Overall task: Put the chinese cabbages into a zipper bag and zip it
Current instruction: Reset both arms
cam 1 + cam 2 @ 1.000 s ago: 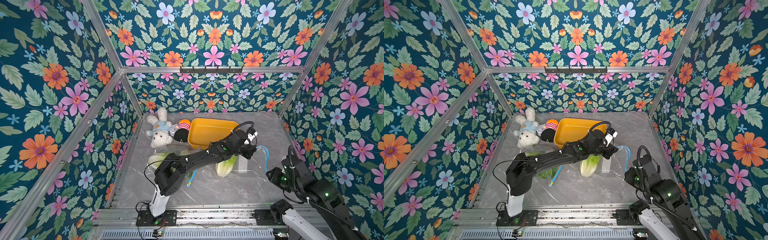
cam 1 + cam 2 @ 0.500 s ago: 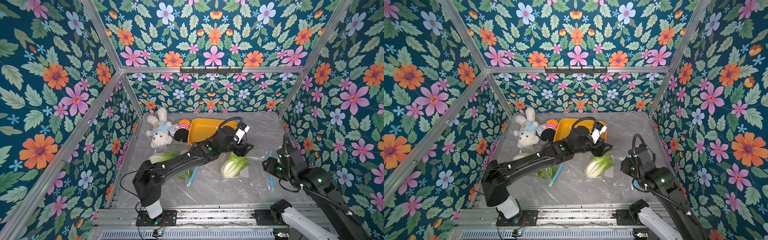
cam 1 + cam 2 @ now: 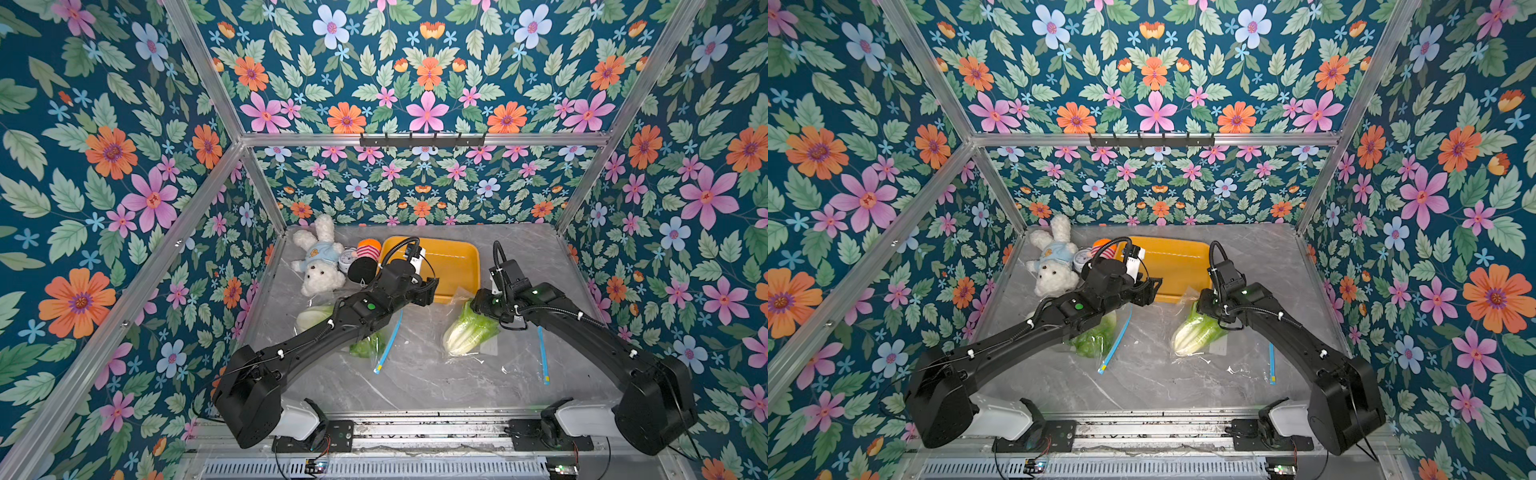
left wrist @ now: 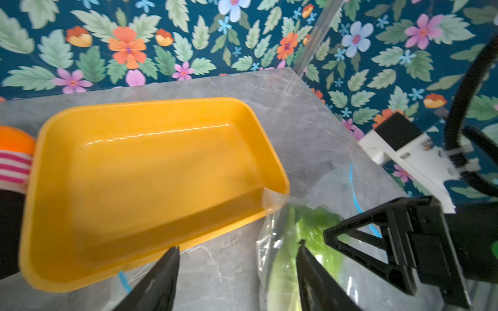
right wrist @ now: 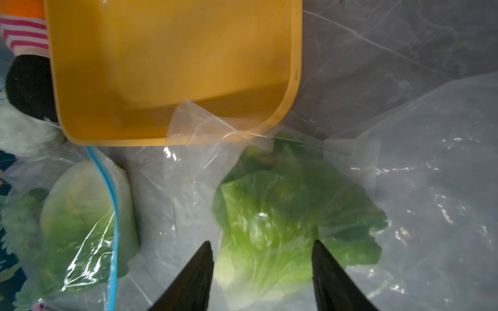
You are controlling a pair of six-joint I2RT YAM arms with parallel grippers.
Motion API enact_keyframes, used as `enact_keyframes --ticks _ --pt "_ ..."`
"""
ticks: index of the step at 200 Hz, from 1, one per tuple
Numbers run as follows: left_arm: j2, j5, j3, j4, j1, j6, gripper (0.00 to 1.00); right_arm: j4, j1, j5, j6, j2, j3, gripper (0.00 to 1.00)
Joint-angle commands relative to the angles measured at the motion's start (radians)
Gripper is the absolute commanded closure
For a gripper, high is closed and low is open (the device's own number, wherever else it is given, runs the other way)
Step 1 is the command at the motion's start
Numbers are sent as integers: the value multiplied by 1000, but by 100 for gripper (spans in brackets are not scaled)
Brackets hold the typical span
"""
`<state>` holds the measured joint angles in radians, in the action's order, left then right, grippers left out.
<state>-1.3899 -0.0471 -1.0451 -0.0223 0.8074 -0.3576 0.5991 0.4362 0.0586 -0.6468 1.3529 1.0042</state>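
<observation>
The glossy toy chinese cabbage, with a pale base and crinkly green leaves, lies just beside a corner of the shallow yellow plastic tray. It seems to be inside a clear zipper bag with a blue zip strip. I judge it light and stiff but slippery, more so through the film, so the best hold is across its thick middle. The limp bag is better taken at the zip edge. A second cabbage lies in a second clear bag along the same side of the tray, partly under the left arm. A third lies beside the second, in the same bag. The tray is empty; only a bag corner rests over its rim. The right gripper hangs over the first cabbage, jaws spread and holding nothing. The left gripper, also spread and empty, is at the tray's edge.
</observation>
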Motion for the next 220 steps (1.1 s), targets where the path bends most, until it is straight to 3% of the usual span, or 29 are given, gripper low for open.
enact_keyframes --ticks 1,28,67,93,103,112,132,145,186,209,220 --pt "35 -79 28 29 -28 -15 29 -6 -2 -86 40 5 -39 40" --pt "74 -173 48 -1 -72 -6 24 46 -5 -149 53 -41 -66 40" --pt "140 -363 79 -52 -234 7 4 61 -53 -165 102 -132 28 35" --pt "160 -508 138 -1 -432 26 1 -18 -274 -110 115 -162 40 25" --pt "154 -558 189 74 -516 35 1 -123 -322 -217 161 -179 -13 17" --pt "143 -586 259 167 -592 42 1 -206 -346 -345 198 -178 -63 2" --pt "95 -506 405 380 -748 44 1 -363 -438 -442 219 -145 -167 1" --pt "57 -477 478 485 -799 65 1 -467 -470 -487 238 -123 -245 1" --pt "-53 -391 679 909 -823 181 1 -850 -474 -526 349 -25 -456 1" --pt "-124 -281 684 1017 -832 206 1 -972 -477 -456 404 10 -492 1" --pt "-123 -244 666 971 -827 221 1 -1073 -478 -393 432 33 -511 1"
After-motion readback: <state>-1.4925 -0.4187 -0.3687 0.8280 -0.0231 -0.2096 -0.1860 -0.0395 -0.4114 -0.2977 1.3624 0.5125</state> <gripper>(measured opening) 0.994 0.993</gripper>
